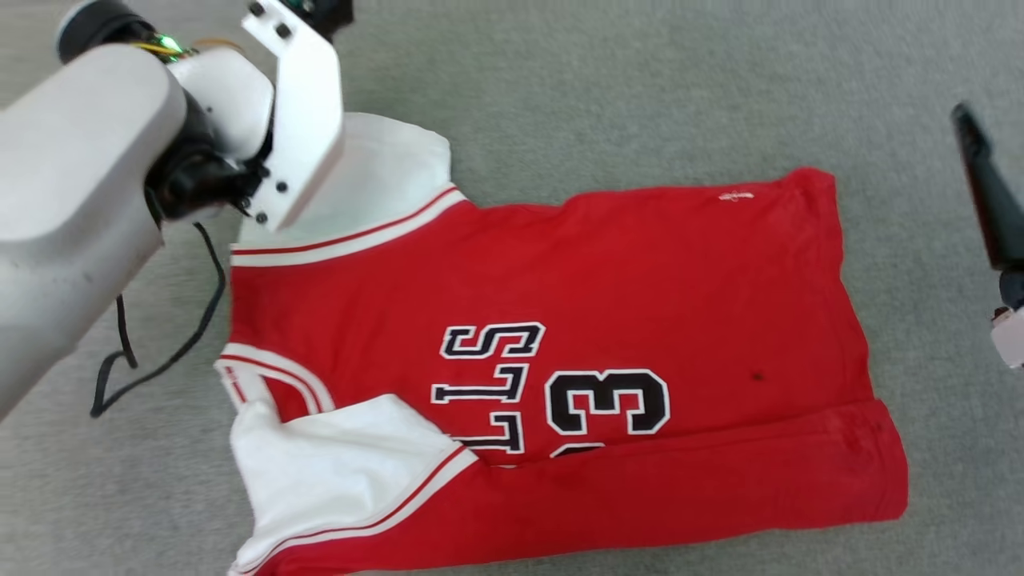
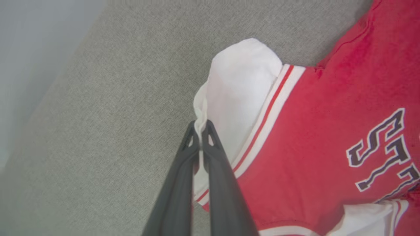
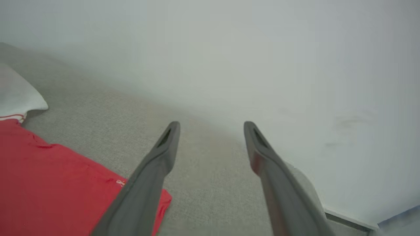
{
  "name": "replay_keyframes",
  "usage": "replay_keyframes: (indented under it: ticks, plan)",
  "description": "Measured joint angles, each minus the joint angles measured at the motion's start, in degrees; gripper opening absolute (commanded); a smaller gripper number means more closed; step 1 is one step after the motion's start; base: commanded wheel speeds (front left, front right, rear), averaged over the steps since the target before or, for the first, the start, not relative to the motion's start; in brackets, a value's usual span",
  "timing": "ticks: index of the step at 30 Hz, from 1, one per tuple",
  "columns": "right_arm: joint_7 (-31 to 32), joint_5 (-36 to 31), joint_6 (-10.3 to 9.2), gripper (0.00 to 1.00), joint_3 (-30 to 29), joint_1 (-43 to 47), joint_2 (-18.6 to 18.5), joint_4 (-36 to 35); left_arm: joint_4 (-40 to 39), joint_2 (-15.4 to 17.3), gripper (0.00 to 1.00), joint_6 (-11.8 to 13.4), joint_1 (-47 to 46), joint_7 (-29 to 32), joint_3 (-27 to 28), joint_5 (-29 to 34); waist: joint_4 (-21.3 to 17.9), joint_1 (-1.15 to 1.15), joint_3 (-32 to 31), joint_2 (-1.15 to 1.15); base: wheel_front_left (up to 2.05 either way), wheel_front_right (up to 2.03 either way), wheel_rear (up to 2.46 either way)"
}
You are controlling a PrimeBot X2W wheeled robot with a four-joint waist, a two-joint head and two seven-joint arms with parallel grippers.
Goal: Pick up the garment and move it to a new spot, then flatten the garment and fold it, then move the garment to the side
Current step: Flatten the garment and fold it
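- The garment (image 1: 560, 320) lies spread on the grey fabric surface (image 1: 640, 80), printed side up. Its neck end is toward the robot's left and its hem toward the robot's right.
- The long side nearest the robot is folded over onto the front. The near white sleeve (image 1: 336, 456) lies across part of the black letters.
- The left gripper (image 2: 199, 126) has its jaws pressed together on the edge of the far white sleeve (image 2: 236, 98), pinching a small fold of cloth above the surface.
- The right gripper (image 3: 211, 126) has its jaws spread wide and grips nothing. It hangs over bare surface just beyond the garment's hem corner.
- A black cable (image 1: 160, 352) hangs looped under the left forearm (image 1: 80, 200).
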Motion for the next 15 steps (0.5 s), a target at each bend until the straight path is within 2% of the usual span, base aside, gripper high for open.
replay_keyframes:
  ticks: [10, 12, 15]
  plan:
    - [37.01, 16.61, 0.01, 1.0, 15.32, -11.74, -15.72, 5.01, -7.79, 2.36, 0.0, -0.03, 2.26, -5.34, -2.0, -0.12, 4.45, 0.0, -2.57, 0.0, 0.0, 0.0, 0.0]
    - [42.21, 18.58, 0.0, 1.0, 18.59, -15.06, -18.03, 6.36, -8.48, 2.32, 0.0, -0.03, 2.25, -6.14, -2.15, 0.15, 5.06, 0.0, -2.09, 0.0, 0.0, 0.0, 0.0]
    - [49.37, 22.42, 0.01, 1.0, 22.4, -19.04, -18.96, 9.56, -9.21, 1.41, 0.0, -0.03, 2.11, -7.36, -2.38, 0.44, 6.09, 0.0, -1.11, 0.0, 0.0, 0.0, 0.0]
